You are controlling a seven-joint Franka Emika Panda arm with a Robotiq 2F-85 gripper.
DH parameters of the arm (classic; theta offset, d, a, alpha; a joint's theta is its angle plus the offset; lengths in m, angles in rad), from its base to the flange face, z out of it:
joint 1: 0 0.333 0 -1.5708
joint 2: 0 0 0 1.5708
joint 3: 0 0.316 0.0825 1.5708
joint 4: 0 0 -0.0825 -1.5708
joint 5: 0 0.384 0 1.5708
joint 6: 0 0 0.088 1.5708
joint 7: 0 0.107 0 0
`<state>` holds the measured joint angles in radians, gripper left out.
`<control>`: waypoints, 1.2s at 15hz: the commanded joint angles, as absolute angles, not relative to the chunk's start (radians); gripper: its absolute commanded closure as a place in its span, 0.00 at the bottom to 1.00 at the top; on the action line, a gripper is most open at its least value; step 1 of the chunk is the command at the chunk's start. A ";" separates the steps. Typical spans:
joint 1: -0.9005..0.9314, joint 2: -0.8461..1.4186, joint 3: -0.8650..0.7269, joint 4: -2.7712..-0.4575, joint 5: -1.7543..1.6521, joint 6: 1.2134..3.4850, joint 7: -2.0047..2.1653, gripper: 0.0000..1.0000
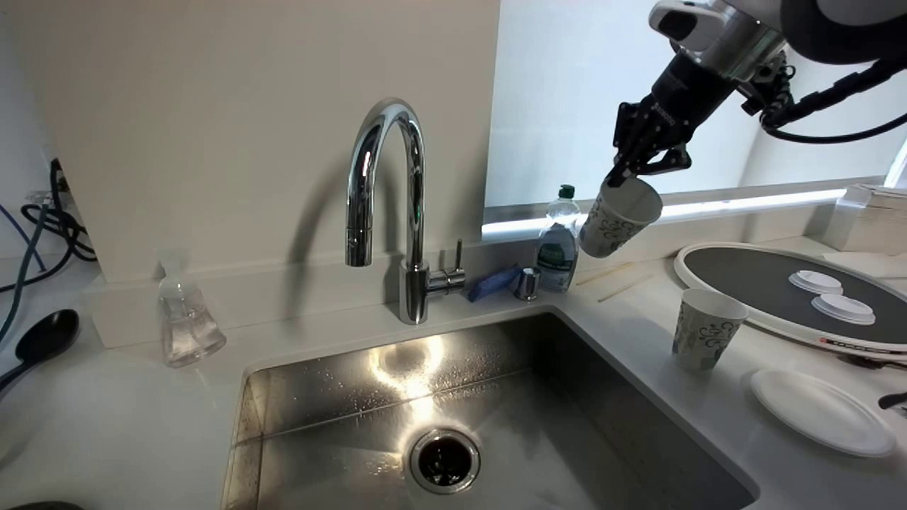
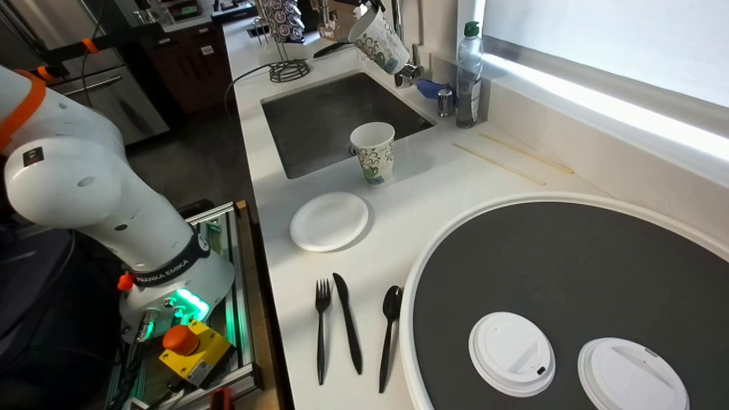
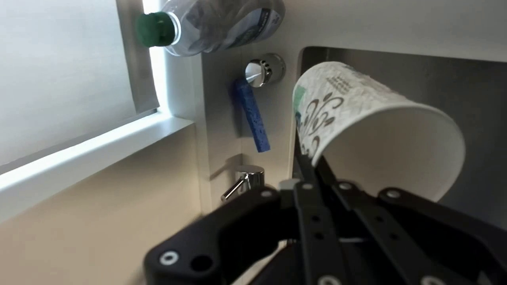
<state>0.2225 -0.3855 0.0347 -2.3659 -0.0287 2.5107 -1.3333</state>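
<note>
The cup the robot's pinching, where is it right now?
In an exterior view, the tilted paper cup hangs right of centre, its rim pinched in the gripper, just right of the green-capped bottle.

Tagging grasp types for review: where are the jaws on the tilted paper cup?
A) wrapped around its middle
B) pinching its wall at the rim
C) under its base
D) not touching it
B: in the wrist view the tilted paper cup is caught by its wall at the rim, between the closed jaws.
</note>
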 commanded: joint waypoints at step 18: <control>0.211 -0.243 -0.022 -2.288 0.052 2.349 -1.523 0.99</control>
